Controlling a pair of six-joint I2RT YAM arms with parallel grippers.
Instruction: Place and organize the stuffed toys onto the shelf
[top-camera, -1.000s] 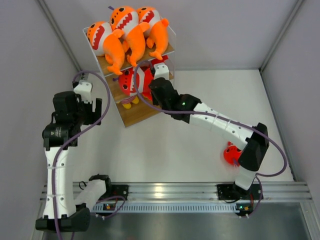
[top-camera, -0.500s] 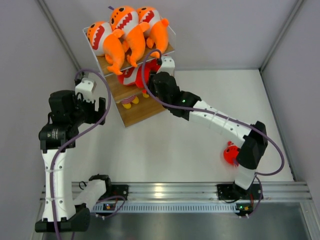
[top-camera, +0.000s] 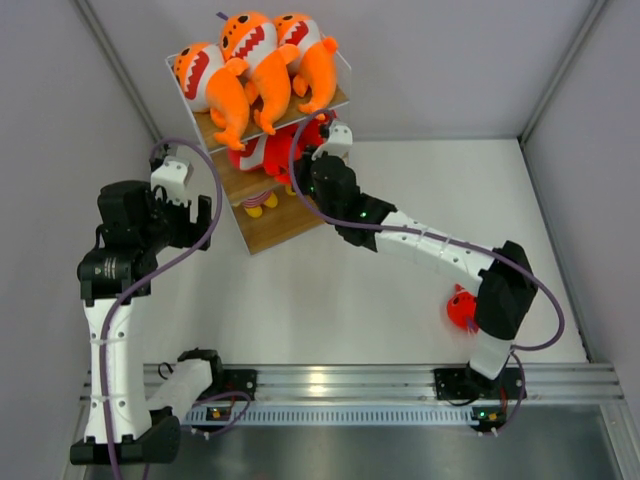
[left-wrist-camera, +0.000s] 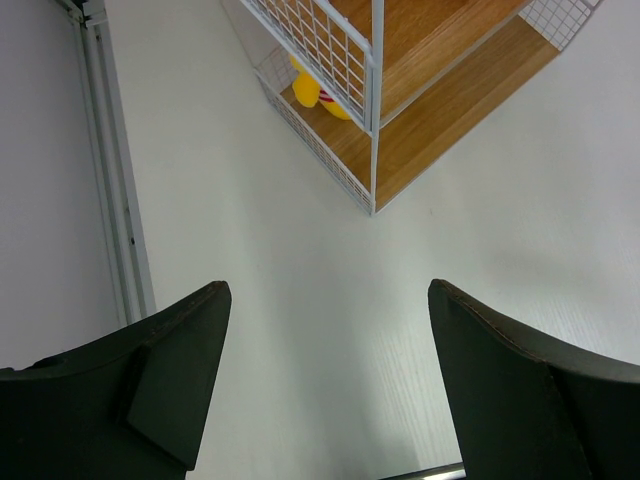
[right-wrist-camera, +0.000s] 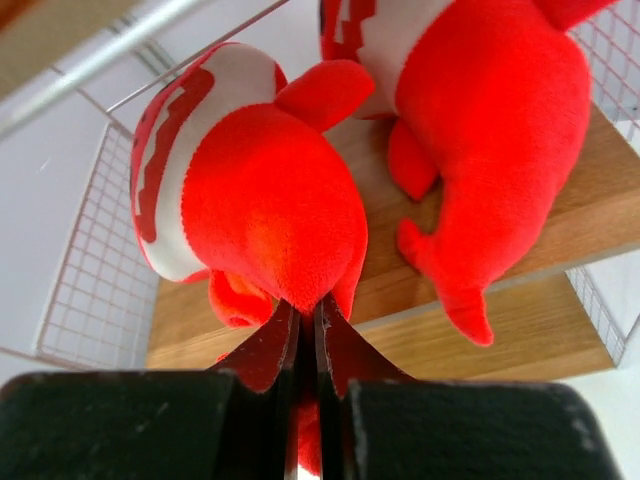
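Jaws of right gripper (right-wrist-camera: 308, 330) narrow, pinching tail of red shark (right-wrist-camera: 260, 200) at frame centre, over middle board of shelf (right-wrist-camera: 570, 225); second red shark (right-wrist-camera: 490, 110) just beside it, upper right; left gripper (left-wrist-camera: 325, 320) wide, empty; shelf corner upper centre of its view.

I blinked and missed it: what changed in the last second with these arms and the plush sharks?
The right pincer, shut on a red shark by the tail, pushed it deeper onto the middle board of the shelf. The left arm barely shifted; the left pincer is open. The orange sharks on top and the other red shark on the table stayed put.
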